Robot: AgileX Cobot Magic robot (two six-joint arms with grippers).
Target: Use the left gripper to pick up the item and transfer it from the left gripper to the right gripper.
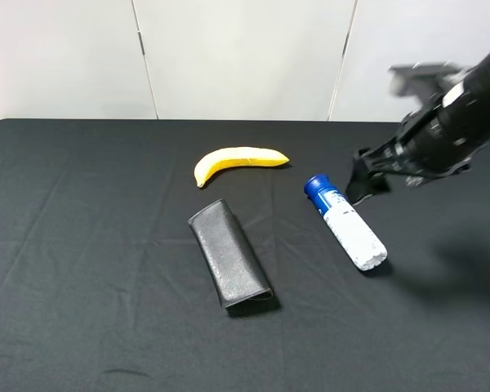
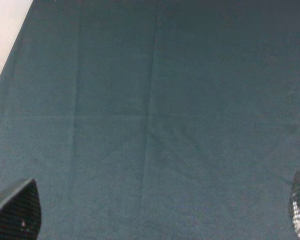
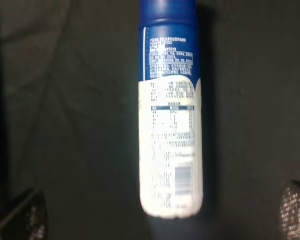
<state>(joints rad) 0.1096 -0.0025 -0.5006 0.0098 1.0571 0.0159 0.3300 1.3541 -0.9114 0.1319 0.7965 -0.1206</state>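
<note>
The item (image 1: 347, 223), a slim bottle with a blue cap and a white labelled lower body, lies flat on the black cloth right of centre, cap pointing to the back left. The right gripper (image 1: 366, 181) hovers just behind and to the right of the cap, and its arm is blurred. In the right wrist view the bottle (image 3: 171, 130) lies lengthwise between the two wide-apart fingertips (image 3: 25, 215) of the right gripper (image 3: 162, 215), untouched. The left gripper (image 2: 157, 212) is open over bare cloth. It does not show in the exterior view.
A yellow banana (image 1: 237, 161) lies at the back centre. A black textured folded case (image 1: 229, 254) lies in the middle, left of the bottle. The black cloth (image 1: 82, 245) covers the table. A white wall stands behind it.
</note>
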